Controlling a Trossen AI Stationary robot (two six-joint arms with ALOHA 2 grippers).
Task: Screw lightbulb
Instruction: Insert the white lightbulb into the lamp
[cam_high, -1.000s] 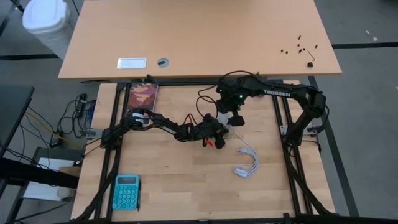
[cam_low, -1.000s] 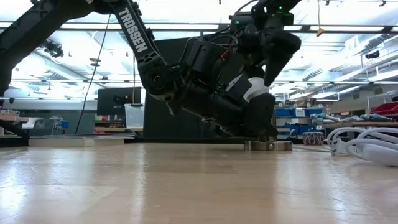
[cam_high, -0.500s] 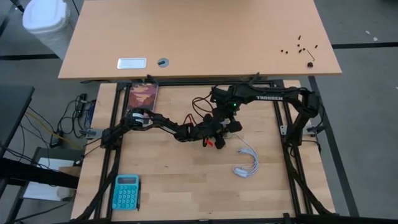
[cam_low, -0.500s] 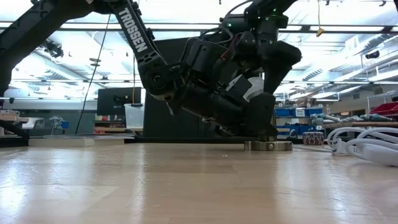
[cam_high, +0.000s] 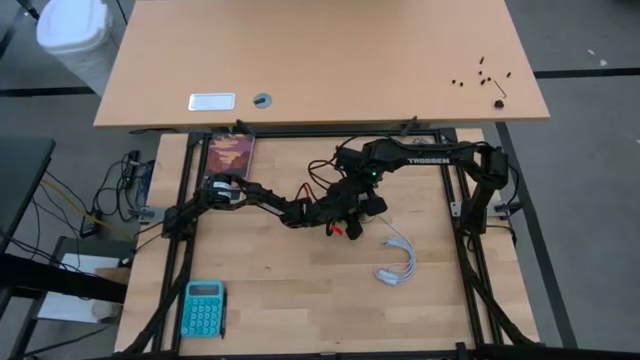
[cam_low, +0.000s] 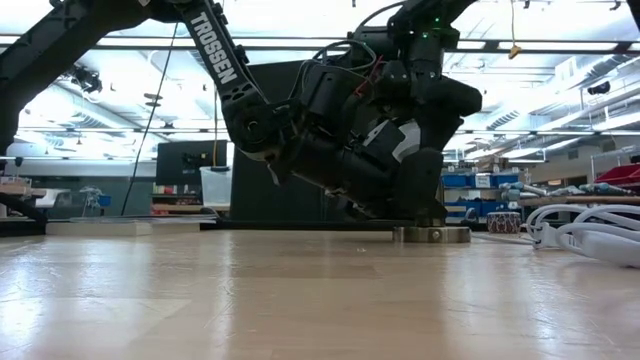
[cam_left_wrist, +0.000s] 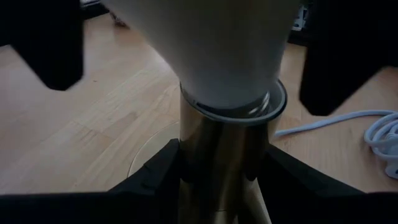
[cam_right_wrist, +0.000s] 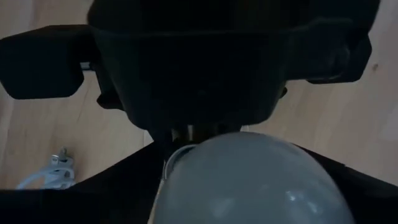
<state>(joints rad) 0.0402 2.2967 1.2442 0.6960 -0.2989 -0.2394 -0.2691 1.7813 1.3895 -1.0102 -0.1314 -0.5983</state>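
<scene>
The white lightbulb sits upright on top of a brass socket tube. The tube's round base disc rests on the table. My left gripper reaches in low from the table's left and is shut on the tube. My right gripper points down over the bulb's dome. It is open, with one finger on each side of the bulb. In the high view it hides the bulb. My left gripper pinches the brass socket tube between its two fingers, just below the bulb. The fingers come nearly level from the table's left and lie across the upright tube. The socket stands upright with its base disc on the table. My right gripper's fingers flank the bulb from above; I cannot tell whether they touch it.
A coiled white cable lies just right of the socket, toward the near edge. A small red piece lies by the left gripper. A teal calculator lies at the near left and a flat picture card at the far left.
My right gripper has come down a little over the bulb. The left gripper, the socket and the bulb have kept still.
</scene>
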